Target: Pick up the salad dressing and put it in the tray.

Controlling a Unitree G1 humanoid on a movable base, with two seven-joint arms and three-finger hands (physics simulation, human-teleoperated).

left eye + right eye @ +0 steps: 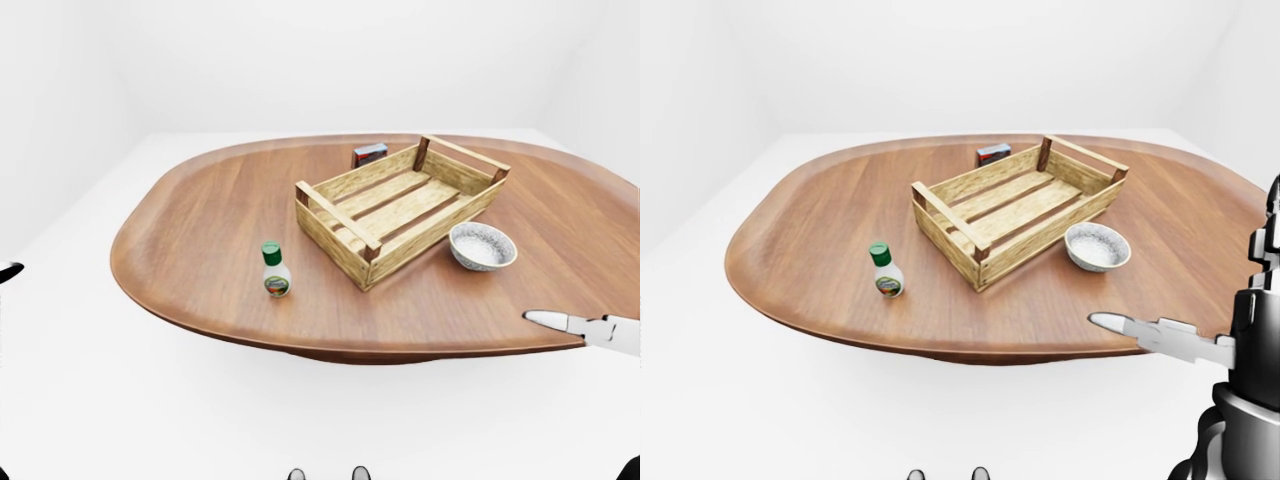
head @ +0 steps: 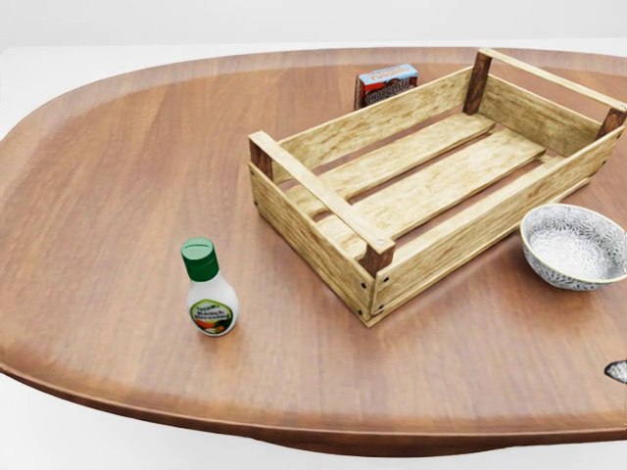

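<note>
**A:** Start big. What's there?

**B:** A wide oval wooden table (image 2: 88,176). On it, right of middle in the head view, a slatted wooden tray (image 2: 431,186) with nothing in it. A patterned bowl (image 2: 574,245) sits just beside the tray's lower right side, and a small box (image 2: 387,82) lies past its top side.

**A:** And the dressing?

**B:** The bottle (image 2: 208,290) stands upright on the table, green cap up, near the tray's left end but apart from it.

**A:** Hands?

**B:** The right hand (image 1: 1155,333) hovers at the table's near edge, fingers stretched out and apart, holding nothing. Only a dark sliver of the left hand (image 1: 8,271) shows, so I can't tell its fingers.

**A:** So how to do it well?

**B:** I'd bring a hand level with the bottle's body, below the cap, close squarely, then lift clear of the tray wall.
</note>
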